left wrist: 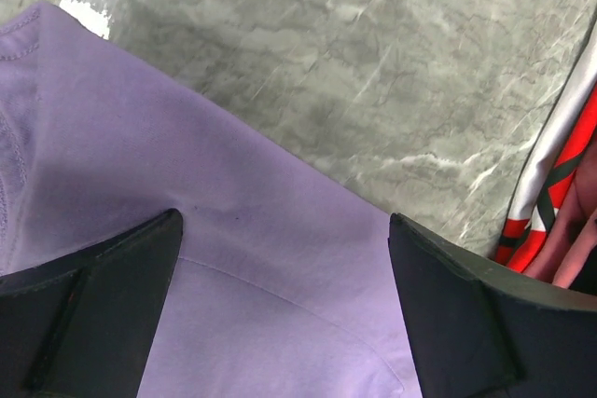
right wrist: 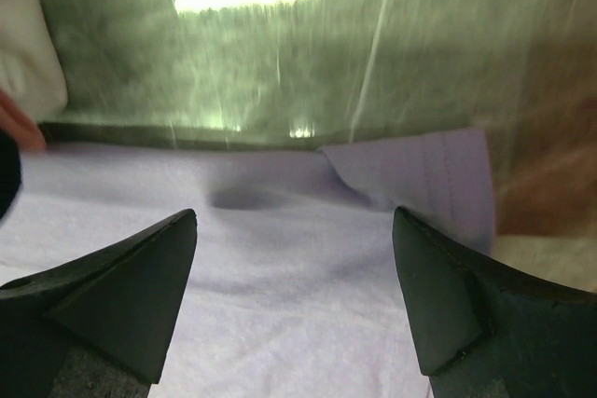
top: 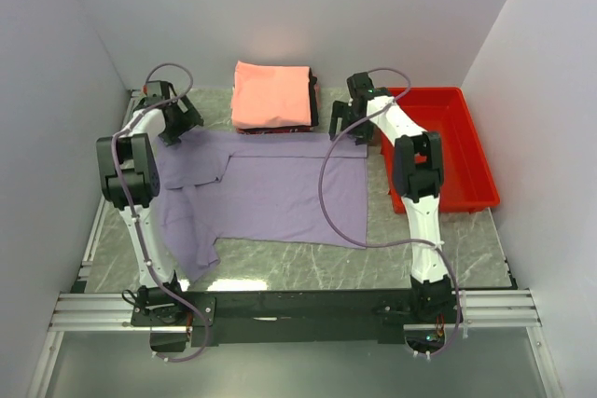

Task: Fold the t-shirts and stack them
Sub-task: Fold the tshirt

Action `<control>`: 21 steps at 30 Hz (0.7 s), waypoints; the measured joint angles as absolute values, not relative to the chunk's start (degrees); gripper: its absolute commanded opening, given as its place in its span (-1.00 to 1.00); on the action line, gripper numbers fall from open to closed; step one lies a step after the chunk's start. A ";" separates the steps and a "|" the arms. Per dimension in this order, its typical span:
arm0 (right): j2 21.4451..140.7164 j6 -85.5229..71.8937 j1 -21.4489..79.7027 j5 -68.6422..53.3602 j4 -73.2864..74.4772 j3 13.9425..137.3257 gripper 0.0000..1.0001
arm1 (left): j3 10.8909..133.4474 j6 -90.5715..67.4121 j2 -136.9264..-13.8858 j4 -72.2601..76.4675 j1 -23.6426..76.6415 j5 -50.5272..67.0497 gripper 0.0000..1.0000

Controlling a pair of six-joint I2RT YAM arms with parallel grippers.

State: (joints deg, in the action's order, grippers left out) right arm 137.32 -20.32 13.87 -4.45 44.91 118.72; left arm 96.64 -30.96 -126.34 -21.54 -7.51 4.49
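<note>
When looked at from above, the lavender t-shirt (top: 270, 188) is seen spread flat on the marble surface (top: 308, 263), with the folded stack (top: 272, 93), salmon-pink on top, parked just behind its far edge. The red tray (top: 457, 151) is set at the right, with only its own red floor showing inside. The left end effector (top: 177, 126) is held over the shirt's far-left corner and the right end effector (top: 347, 128) over the far-right one.

From the left wrist, jaws are seen spread wide above purple cloth, nothing gripped. A red-and-white edge of the stack is glimpsed at the right.

From the right wrist it's the same deal: jaws spread wide over the shirt's hem, nothing held.
</note>
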 measured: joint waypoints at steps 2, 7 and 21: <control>138.87 -19.79 13.61 -4.54 46.09 121.71 0.84 | 98.37 -30.28 -127.15 -22.76 -7.40 4.45 0.99; 139.17 -17.96 13.45 -4.56 47.55 123.87 0.84 | 99.96 -29.41 -127.15 -25.82 -7.40 3.81 0.99; 99.96 -18.63 17.23 -3.97 35.86 85.12 0.84 | 51.99 -46.89 -76.47 -24.45 -6.42 -2.98 0.99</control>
State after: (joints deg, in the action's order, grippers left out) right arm 99.96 -18.63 17.23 -3.97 35.86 85.12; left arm 51.99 -46.89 -76.47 -24.45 -6.42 -2.98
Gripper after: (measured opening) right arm 0.921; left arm 0.995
